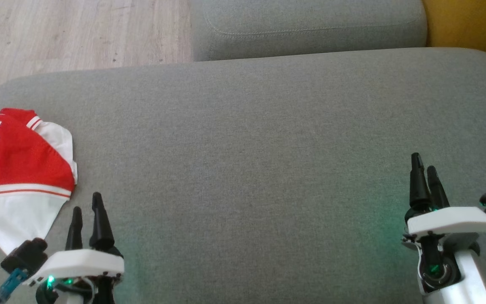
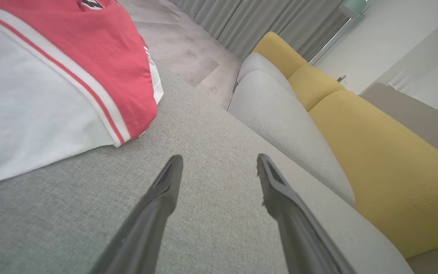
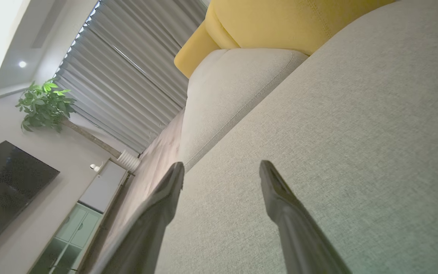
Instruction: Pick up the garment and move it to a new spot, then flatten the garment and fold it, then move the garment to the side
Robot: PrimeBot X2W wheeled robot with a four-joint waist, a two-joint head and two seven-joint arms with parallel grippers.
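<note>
The garment (image 1: 15, 169) is a red and white jersey with dark lettering, lying folded at the left edge of the grey sofa seat (image 1: 247, 147). In the left wrist view the garment (image 2: 51, 76) fills the upper left. My left gripper (image 1: 87, 209) hovers at the lower left, just right of the garment's white hem, open and empty (image 2: 219, 161). Far to the right, my right gripper (image 1: 424, 166) stands over bare cushion, open with nothing between its fingers (image 3: 222, 167).
A second grey cushion (image 1: 306, 27) lies beyond the seat, with yellow upholstery (image 1: 471, 25) at the far right. Wooden floor (image 1: 74, 29) shows at the upper left past the seat's edge. Curtains (image 3: 127, 76), a plant (image 3: 44, 104) and a dark screen (image 3: 6, 186) stand in the room.
</note>
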